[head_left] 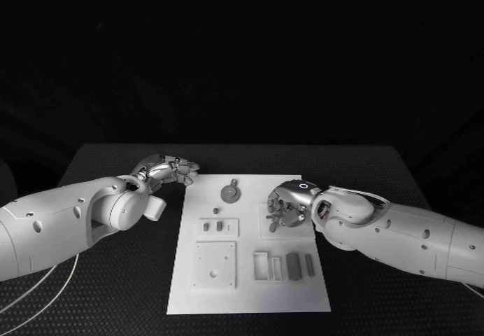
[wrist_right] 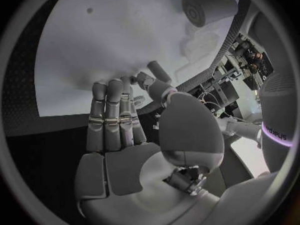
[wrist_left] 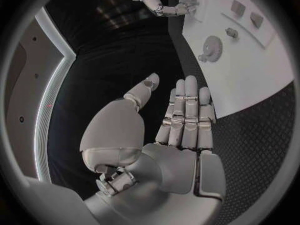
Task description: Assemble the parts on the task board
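The white task board (head_left: 247,294) lies in the middle of the table. On it are a grey gear (head_left: 230,192), a small peg (head_left: 215,210), a plate with two small blocks (head_left: 217,226), a square plate (head_left: 215,264) and grey bars (head_left: 294,266) beside slots. My right hand (head_left: 285,206) hovers over the board's right edge at mid-length; in its wrist view the fingers (wrist_right: 115,120) are straight and the thumb is close to their tips, with a grey cylinder (wrist_right: 209,7) ahead. My left hand (head_left: 171,170) hangs beside the board's far-left corner, fingers (wrist_left: 187,115) extended and empty.
Black table (head_left: 111,294) surrounds the board on all sides. In the left wrist view the gear (wrist_left: 212,47) and the board (wrist_left: 250,80) lie ahead of the palm, with my right hand (wrist_left: 162,0) beyond. Thin white cables (head_left: 40,287) run by the left arm.
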